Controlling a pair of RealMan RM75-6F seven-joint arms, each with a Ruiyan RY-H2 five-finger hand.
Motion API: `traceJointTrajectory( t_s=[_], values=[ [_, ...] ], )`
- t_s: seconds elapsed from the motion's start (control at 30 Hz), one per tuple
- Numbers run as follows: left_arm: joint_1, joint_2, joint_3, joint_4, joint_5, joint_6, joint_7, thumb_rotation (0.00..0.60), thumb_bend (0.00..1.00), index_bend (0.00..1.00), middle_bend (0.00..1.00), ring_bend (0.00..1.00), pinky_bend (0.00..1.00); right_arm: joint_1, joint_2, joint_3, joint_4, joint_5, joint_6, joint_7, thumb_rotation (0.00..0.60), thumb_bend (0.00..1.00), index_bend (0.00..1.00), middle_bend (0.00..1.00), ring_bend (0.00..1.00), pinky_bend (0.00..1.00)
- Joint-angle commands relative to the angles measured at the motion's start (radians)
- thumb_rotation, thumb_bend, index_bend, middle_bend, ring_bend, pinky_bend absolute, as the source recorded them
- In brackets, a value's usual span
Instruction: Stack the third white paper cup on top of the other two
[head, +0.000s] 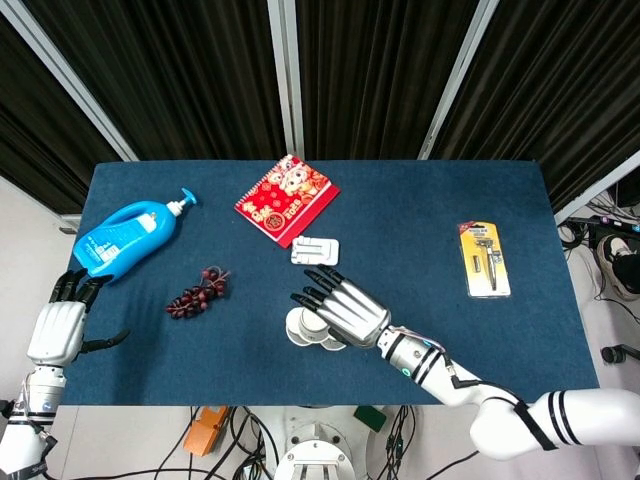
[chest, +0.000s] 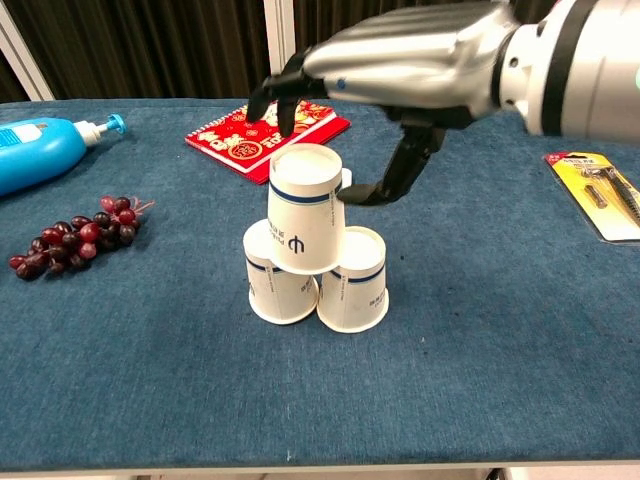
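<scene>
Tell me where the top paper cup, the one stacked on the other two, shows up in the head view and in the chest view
Head view: the top paper cup sits near the front table edge, just left of centre, partly under the right hand.
Chest view: the top paper cup stands at mid-frame on the two lower cups, the right hand spread above it.
Shared landmark: the red notebook lies behind the stack in both.

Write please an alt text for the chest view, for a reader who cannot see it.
Three upside-down white paper cups form a small pyramid on a blue table: the top cup rests on two bottom cups. The right hand hovers above it, fingers apart, holding nothing. Grapes lie left.
</scene>
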Motion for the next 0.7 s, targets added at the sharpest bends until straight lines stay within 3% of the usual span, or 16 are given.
traceJointTrajectory(
  t_s=[0.03, 0.23, 0.43, 0.53, 0.7],
  values=[
    [0.004, 0.006, -0.012, 0.012, -0.008, 0.012, -0.014, 0.497, 0.14, 0.17, 0.21, 0.06, 0.03, -0.11, 0.073, -0.025, -0.021, -0.065, 0.134, 0.084, 0.6, 0.48, 0.12, 0.23, 0.06, 0.11],
    [0.012, 0.024, -0.036, 0.036, -0.026, 0.036, -0.025, 0.497, 0.14, 0.17, 0.21, 0.06, 0.03, -0.356, 0.21, -0.119, 0.041, -0.159, 0.373, 0.319, 0.6, 0.44, 0.09, 0.2, 0.05, 0.1],
    [0.026, 0.048, -0.033, 0.03, -0.022, 0.053, -0.014, 0.499, 0.14, 0.17, 0.21, 0.06, 0.03, -0.576, 0.258, -0.198, 0.181, -0.208, 0.553, 0.547, 0.6, 0.38, 0.05, 0.17, 0.03, 0.09],
    [0.037, 0.058, -0.034, 0.024, -0.025, 0.063, -0.025, 0.498, 0.14, 0.17, 0.21, 0.06, 0.03, -0.649, 0.252, -0.213, 0.244, -0.212, 0.596, 0.636, 0.6, 0.28, 0.04, 0.17, 0.02, 0.08],
    [0.045, 0.075, -0.021, 0.008, -0.022, 0.055, -0.021, 0.503, 0.14, 0.17, 0.21, 0.05, 0.02, -0.701, 0.239, -0.208, 0.31, -0.223, 0.603, 0.716, 0.6, 0.25, 0.04, 0.17, 0.02, 0.08]
  ],
)
